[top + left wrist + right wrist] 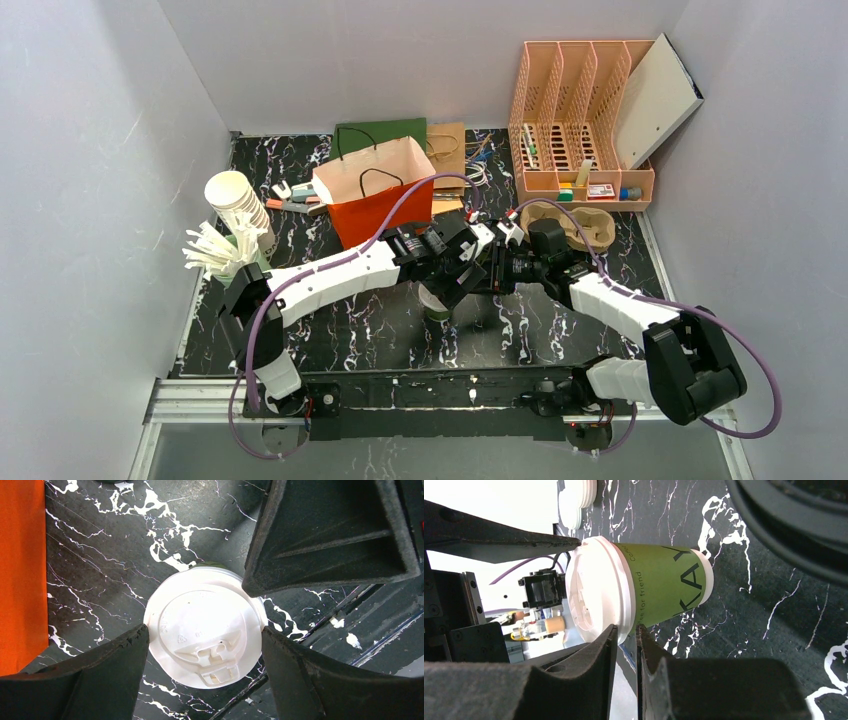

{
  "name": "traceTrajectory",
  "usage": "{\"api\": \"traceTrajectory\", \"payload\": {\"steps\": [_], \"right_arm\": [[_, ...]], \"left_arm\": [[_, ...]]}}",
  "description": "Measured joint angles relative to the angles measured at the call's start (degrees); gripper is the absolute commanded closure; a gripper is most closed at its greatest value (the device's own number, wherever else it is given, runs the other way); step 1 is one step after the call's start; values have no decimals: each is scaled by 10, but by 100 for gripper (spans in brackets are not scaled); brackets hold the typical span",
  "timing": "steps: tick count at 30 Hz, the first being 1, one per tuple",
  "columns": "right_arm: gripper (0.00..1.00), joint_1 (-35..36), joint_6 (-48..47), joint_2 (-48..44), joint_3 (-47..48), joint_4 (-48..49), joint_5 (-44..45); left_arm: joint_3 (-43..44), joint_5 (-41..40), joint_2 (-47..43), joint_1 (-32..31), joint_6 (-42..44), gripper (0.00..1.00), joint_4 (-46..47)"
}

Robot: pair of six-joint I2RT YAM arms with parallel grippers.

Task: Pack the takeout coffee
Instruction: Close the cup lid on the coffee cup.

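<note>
The takeout coffee (437, 301) stands upright on the black marble table, a green paper cup (669, 587) with a white plastic lid (200, 625). My left gripper (203, 630) reaches down over it, one fingertip (135, 642) on each side of the lid's rim, both touching it. My right gripper (626, 628) comes in from the side. Its jaws are nearly together and pinch the lid's rim at their tips. In the top view both grippers (455, 283) (497, 274) meet over the cup and hide most of it.
An open orange paper bag (375, 190) stands just behind the cup. A stack of white cups (240, 205) and white sticks (210, 252) sit at the left. A cardboard cup carrier (590, 225) and a peach file organizer (580, 120) are at the back right.
</note>
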Motion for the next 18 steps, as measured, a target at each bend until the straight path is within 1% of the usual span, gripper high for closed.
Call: {"api": "traceTrajectory", "payload": {"steps": [18], "right_arm": [[74,-4,-14,11,-7,26,-12]], "left_arm": [[-15,-4,-10,0,-8,22,15]]}}
